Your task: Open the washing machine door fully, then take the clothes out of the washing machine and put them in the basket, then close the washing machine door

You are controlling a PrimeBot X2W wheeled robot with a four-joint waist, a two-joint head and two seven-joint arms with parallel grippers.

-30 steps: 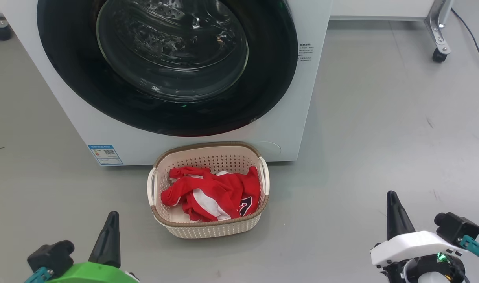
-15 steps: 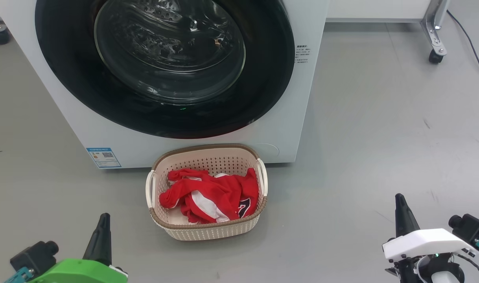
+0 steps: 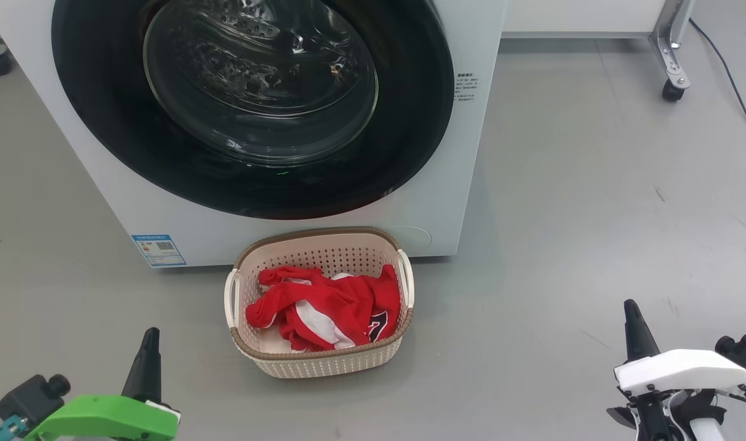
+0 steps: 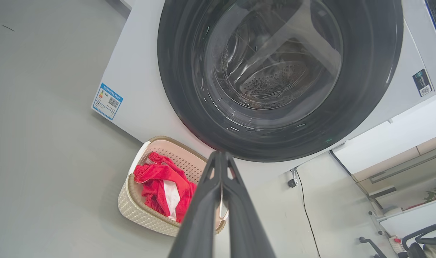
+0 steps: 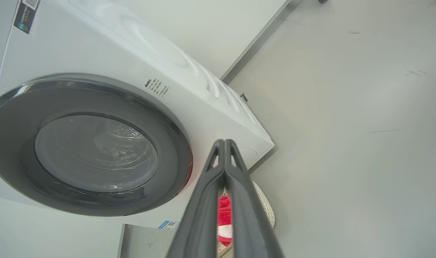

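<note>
Clothes (image 3: 324, 303) sat in the basket (image 3: 324, 362), door (image 3: 103, 122) shut; my left gripper (image 3: 149, 349) and right gripper (image 3: 634, 324), both pinched together, empty, had drawn back: task seemingly done.

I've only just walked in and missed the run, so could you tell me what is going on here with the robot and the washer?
Nothing is being handled right now. The washing machine door is shut on the washing machine, and the red clothes lie in the basket on the floor just in front of it. The left gripper and right gripper are both closed and empty, low on either side of the basket, touching nothing. The job looks done.
</note>
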